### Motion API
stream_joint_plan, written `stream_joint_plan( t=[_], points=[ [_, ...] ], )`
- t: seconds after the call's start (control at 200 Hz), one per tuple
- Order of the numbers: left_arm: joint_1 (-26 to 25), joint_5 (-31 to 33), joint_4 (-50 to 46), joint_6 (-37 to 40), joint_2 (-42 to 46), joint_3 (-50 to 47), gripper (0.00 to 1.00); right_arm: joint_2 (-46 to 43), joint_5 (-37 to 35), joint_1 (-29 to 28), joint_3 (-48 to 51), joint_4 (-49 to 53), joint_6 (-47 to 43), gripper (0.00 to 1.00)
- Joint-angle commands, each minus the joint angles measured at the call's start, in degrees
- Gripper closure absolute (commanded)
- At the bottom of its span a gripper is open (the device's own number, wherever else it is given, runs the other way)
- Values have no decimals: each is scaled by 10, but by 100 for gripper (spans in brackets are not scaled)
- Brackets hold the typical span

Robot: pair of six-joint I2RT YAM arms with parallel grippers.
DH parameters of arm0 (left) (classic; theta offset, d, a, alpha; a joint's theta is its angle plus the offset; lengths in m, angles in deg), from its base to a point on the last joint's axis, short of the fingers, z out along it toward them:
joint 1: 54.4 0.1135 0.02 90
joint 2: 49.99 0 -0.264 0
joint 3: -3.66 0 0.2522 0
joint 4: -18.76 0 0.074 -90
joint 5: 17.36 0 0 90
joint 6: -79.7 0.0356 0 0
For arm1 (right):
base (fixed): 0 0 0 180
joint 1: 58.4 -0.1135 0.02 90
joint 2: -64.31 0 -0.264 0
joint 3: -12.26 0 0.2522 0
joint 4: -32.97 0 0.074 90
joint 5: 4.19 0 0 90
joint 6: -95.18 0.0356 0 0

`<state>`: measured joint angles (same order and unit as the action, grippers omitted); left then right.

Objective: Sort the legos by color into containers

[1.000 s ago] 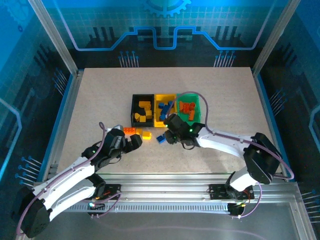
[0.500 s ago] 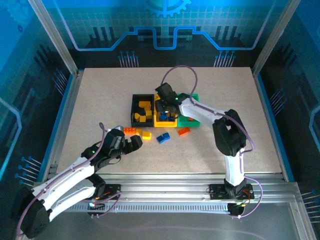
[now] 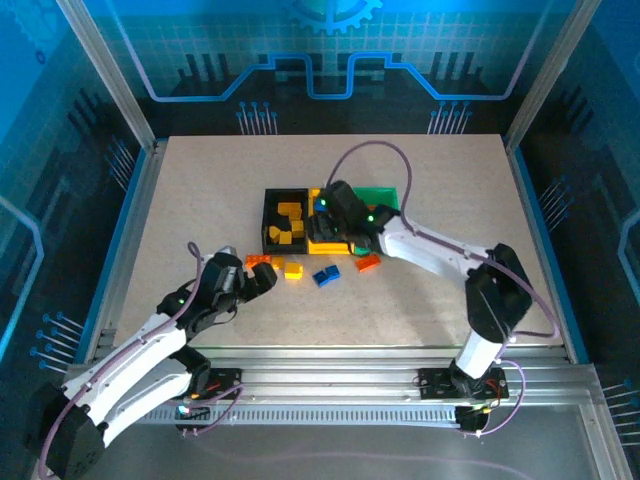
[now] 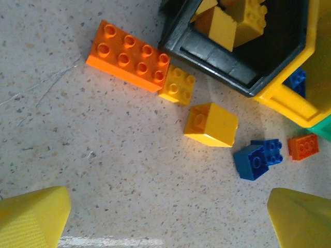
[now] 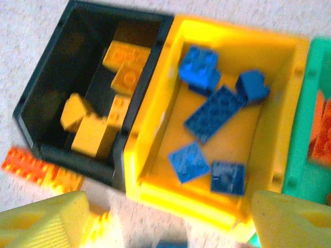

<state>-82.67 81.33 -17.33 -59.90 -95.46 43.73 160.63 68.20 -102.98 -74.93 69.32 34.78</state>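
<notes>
Three bins stand side by side: black bin [image 3: 271,222] with yellow legos [image 5: 95,135], yellow bin [image 5: 155,88] with several blue legos [image 5: 212,111], green bin [image 3: 385,194] with orange ones [image 5: 321,129]. My right gripper [image 3: 328,215] hovers open above the yellow bin's near edge, nothing between its fingers [image 5: 49,222]. Loose on the table lie a long orange brick [image 4: 129,55], a small yellow brick [image 4: 177,86], a yellow cube [image 4: 212,124], two small blue bricks [image 4: 257,159] and a small orange brick [image 4: 303,146]. My left gripper [image 3: 265,281] is open and empty, just near of them.
The bins sit mid-table, close together, the black bin's corner [image 4: 217,62] right beside the loose yellow bricks. Bare speckled tabletop [image 3: 200,190] stretches to the left, right and back. A metal frame rail [image 3: 380,352] runs along the near edge.
My right gripper went from the table by the blue bricks up over the yellow bin, and its jaws opened. My left arm shifted slightly left.
</notes>
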Motion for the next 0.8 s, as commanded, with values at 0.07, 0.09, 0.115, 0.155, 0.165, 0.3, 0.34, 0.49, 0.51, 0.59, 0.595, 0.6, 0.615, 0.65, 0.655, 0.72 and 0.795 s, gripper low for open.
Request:
stream_joint_plan(
  t=[0.07, 0.09, 0.115, 0.155, 0.165, 0.3, 0.34, 0.49, 0.51, 0.59, 0.595, 0.6, 0.615, 0.65, 0.655, 0.72, 0.795],
  points=[
    [8, -2, -2, 0, 9, 6, 1, -34, 8, -48, 129, -37, 32, 14],
    [9, -2, -2, 0, 10, 4, 1, -35, 7, -53, 135, -38, 32, 10],
    [9, -4, -3, -1, 11, 1, 1, -33, 4, -60, 142, -42, 31, 9],
    [10, -5, -4, -2, 12, -2, 1, -33, -2, -72, 152, -49, 28, 10],
    [11, -6, -4, -2, 13, -3, 1, -32, -2, -75, 154, -53, 27, 11],
    [12, -8, -8, -3, 19, -13, 1, -20, 20, -95, 169, -108, 2, 17],
    [13, -9, -8, -3, 22, -16, 1, -12, 30, -95, 167, -120, -4, 17],
    [15, -13, -7, -2, 29, -22, 1, 37, 42, -81, 134, -137, -36, 14],
    [15, -13, -8, -2, 29, -23, 1, 44, 45, -78, 129, -139, -39, 14],
    [16, -15, -10, -1, 29, -24, 1, 74, 67, -66, 106, -142, -52, 14],
    [16, -16, -10, -1, 29, -24, 1, 76, 68, -66, 104, -141, -53, 14],
    [16, -16, -10, -1, 29, -25, 1, 80, 68, -65, 101, -139, -55, 14],
    [16, -17, -11, -1, 28, -24, 1, 86, 69, -63, 95, -135, -57, 14],
    [17, -17, -13, 0, 29, -25, 1, 99, 66, -61, 82, -128, -60, 14],
    [17, -17, -14, -1, 29, -25, 1, 100, 65, -61, 80, -126, -60, 14],
    [17, -19, -14, 0, 32, -26, 1, 117, 62, -60, 67, -117, -67, 14],
    [19, -20, -16, 1, 35, -27, 1, 123, 62, -57, 65, -105, -66, 14]
  ],
)
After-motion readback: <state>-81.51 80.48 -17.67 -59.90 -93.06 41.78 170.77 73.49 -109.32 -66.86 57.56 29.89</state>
